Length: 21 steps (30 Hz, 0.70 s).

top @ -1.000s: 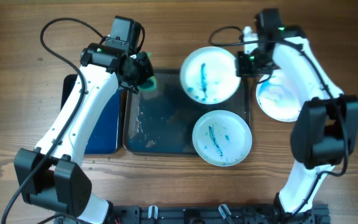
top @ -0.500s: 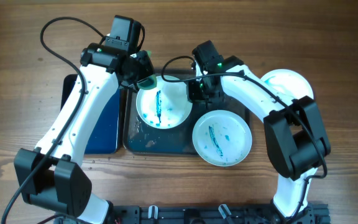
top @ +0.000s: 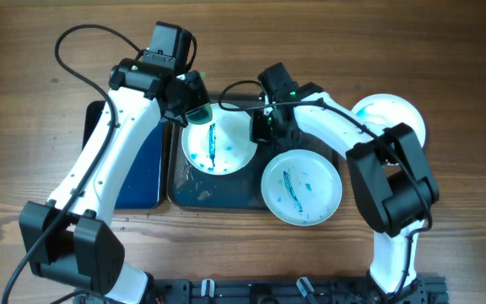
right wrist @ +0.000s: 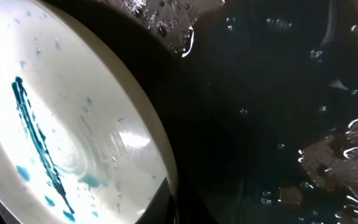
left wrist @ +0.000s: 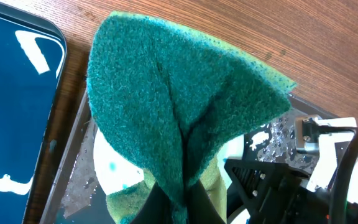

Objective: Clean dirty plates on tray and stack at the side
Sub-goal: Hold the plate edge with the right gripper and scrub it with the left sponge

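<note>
A white plate with blue smears (top: 218,145) lies on the left part of the dark wet tray (top: 194,196). My right gripper (top: 260,131) is shut on its right rim; the right wrist view shows the plate (right wrist: 61,137) pinched at the rim. My left gripper (top: 194,100) is shut on a green cloth (left wrist: 179,106) and holds it over the plate's upper left edge. A second smeared plate (top: 302,187) sits at the tray's front right. A white plate with faint blue traces (top: 391,114) lies on the table at the right, partly hidden by my right arm.
A blue tray (top: 137,177) lies left of the dark tray, partly under my left arm. Water drops and bits of residue sit on the dark tray floor (right wrist: 303,93). Wooden table (top: 462,211) surrounds everything.
My right gripper has carried the smeared plate from the tray's far right to its left part, under the cloth. The left arm has hardly moved.
</note>
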Tool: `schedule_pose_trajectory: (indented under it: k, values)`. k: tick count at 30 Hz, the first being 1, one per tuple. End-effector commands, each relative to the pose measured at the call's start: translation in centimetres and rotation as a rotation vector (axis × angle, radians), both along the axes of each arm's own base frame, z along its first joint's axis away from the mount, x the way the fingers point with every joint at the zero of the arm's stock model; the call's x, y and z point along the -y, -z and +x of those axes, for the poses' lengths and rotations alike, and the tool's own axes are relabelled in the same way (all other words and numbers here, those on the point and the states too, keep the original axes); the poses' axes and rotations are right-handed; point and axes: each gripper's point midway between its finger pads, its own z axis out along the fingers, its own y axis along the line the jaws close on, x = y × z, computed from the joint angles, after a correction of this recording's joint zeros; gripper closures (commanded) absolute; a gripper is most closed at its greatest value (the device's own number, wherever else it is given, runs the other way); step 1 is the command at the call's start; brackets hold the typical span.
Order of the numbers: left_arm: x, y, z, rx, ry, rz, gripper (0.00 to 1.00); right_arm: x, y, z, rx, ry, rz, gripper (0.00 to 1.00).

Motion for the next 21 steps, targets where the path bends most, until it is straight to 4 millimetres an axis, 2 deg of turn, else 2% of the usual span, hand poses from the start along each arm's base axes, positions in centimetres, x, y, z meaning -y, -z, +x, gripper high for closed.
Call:
schedule_pose_trajectory:
  k: [1, 4, 7, 12, 15, 17, 18, 21]
  values:
    - [0.1, 1.6, -0.2, -0.045, 0.022, 0.016, 0.96, -0.3, 1.2, -0.8, -0.043, 0.006, 0.006, 0.96]
    - [0.0, 3.9, -0.4, -0.111, 0.05, 0.045, 0.96, -0.2, 1.2, -0.8, -0.042, 0.002, 0.005, 0.96]
    - [0.0, 7.4, -0.9, -0.208, 0.121, 0.083, 0.96, -0.2, 1.2, -0.8, -0.041, 0.001, 0.005, 0.96]
    - [-0.5, 13.4, -3.2, -0.352, 0.181, 0.116, 0.96, -0.3, 1.2, -0.8, -0.031, -0.018, 0.006, 0.96]
    - [1.2, 16.0, -5.4, -0.379, 0.286, 0.009, 0.96, -0.3, 1.1, -0.7, -0.027, -0.018, 0.009, 0.96]
    - [1.2, 17.5, -6.2, -0.374, 0.297, 0.007, 0.96, -0.5, 1.1, -0.6, -0.023, -0.02, 0.015, 0.96]
    - [2.4, 18.0, -6.6, -0.355, 0.354, -0.047, 0.96, -0.5, 1.1, -0.5, -0.022, -0.019, 0.015, 0.96]
    - [8.3, 16.1, -7.4, -0.296, 0.545, -0.325, 0.96, -0.5, 1.0, -0.5, -0.021, -0.022, 0.018, 0.96]
